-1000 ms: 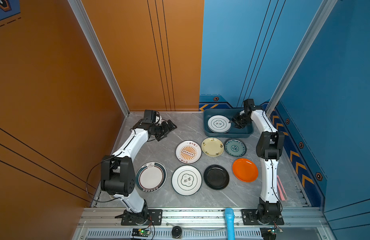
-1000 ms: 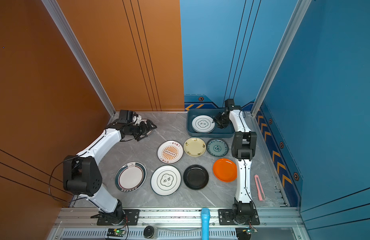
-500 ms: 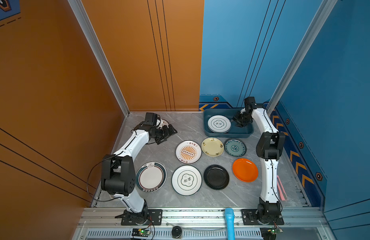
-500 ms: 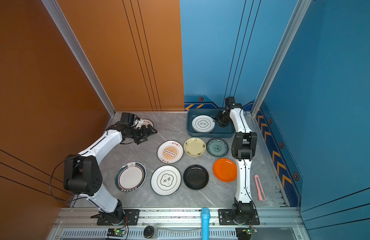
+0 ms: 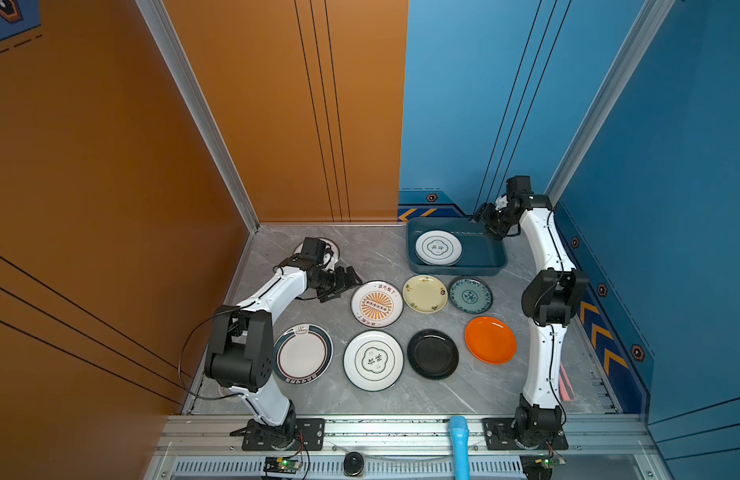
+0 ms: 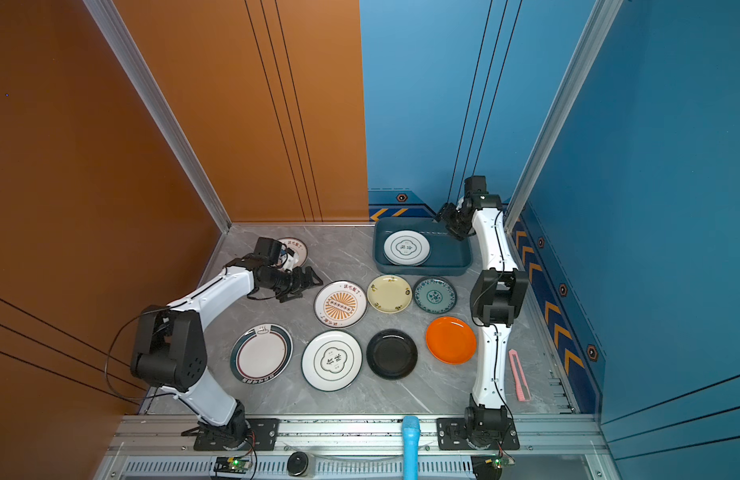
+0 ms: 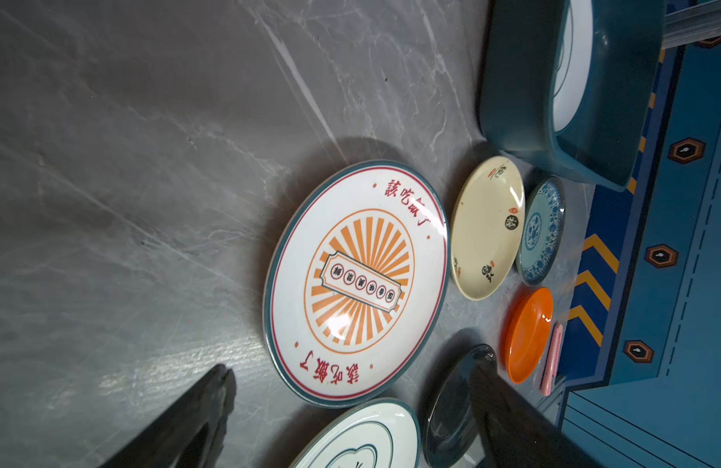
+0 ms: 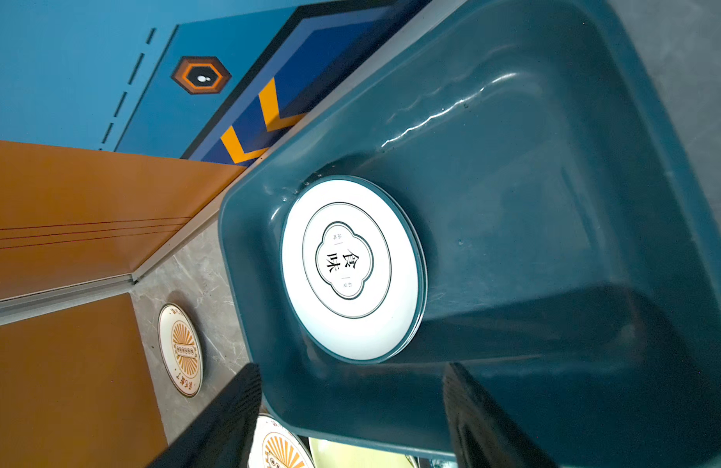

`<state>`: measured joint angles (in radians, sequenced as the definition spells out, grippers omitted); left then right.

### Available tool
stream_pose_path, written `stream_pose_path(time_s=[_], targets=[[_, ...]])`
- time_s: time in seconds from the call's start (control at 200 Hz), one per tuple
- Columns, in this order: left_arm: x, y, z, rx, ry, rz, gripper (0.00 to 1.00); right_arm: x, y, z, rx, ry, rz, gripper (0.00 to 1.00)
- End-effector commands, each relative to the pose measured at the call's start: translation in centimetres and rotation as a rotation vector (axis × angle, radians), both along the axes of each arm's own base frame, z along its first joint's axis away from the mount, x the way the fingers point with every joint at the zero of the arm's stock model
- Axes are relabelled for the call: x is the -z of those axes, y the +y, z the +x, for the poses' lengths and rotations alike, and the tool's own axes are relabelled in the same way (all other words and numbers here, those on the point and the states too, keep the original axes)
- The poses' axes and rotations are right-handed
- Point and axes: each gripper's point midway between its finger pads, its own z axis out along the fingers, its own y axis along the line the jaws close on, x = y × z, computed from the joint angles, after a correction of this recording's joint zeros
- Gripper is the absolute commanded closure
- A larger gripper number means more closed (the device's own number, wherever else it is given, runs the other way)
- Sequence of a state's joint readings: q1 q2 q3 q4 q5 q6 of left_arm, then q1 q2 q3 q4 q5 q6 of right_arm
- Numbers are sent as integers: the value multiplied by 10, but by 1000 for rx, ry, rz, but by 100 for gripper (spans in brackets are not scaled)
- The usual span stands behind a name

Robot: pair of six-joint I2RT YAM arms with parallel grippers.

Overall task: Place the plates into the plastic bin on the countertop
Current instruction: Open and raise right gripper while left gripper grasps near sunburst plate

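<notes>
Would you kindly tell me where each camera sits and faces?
Top views: high in front, looking down on the countertop; left arm and right arm show.
Left wrist: low, facing the sunburst plate; open left hand shows.
Right wrist: over the plastic bin, facing its white plate; open right hand shows.
Shared: both wrist views show plastic bin and sunburst plate.

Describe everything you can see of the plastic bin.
The plastic bin is a dark teal rectangular tub with rounded corners and a flared rim. It stands at the back of the countertop. A white plate with a green emblem lies flat in its left half; the right half is bare. The right gripper, open, hangs over its far right corner.
</notes>
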<state>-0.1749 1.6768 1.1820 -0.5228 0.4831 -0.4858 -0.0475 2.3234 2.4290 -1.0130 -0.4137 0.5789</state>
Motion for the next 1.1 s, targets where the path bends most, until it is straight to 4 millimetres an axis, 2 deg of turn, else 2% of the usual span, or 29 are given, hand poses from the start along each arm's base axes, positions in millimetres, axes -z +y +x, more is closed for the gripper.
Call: stream_pose_path(time_s=[0.0, 0.26, 0.37, 0.385, 0.415, 0.711, 0.731, 0.891, 1.096], targets=[[5, -7, -17, 42, 27, -1, 7, -14, -6, -10, -2, -10, -22, 26], [24, -11, -37, 50, 66, 25, 8, -15, -6, -15, -8, -4, -21, 28], [29, -12, -38, 37, 63, 8, 9, -16, -7, -18, -12, -4, -22, 29], [37, -10, -45, 35, 87, 11, 9, -16, -7, -18, -12, -5, -23, 29], [41, -11, -47, 31, 90, 7, 9, -16, -7, -19, -13, -4, -25, 29], [59, -17, -47, 16, 101, -26, 13, -18, -9, -21, -13, -5, -23, 30], [60, -18, -46, 17, 100, -31, 17, -18, -9, -21, -14, -5, -23, 30], [69, -20, -44, 9, 109, -44, 26, -17, -9, -21, -12, -3, -18, 30], [80, -20, -46, 0, 123, -38, 41, -19, -12, -21, -8, -6, -15, 30]])
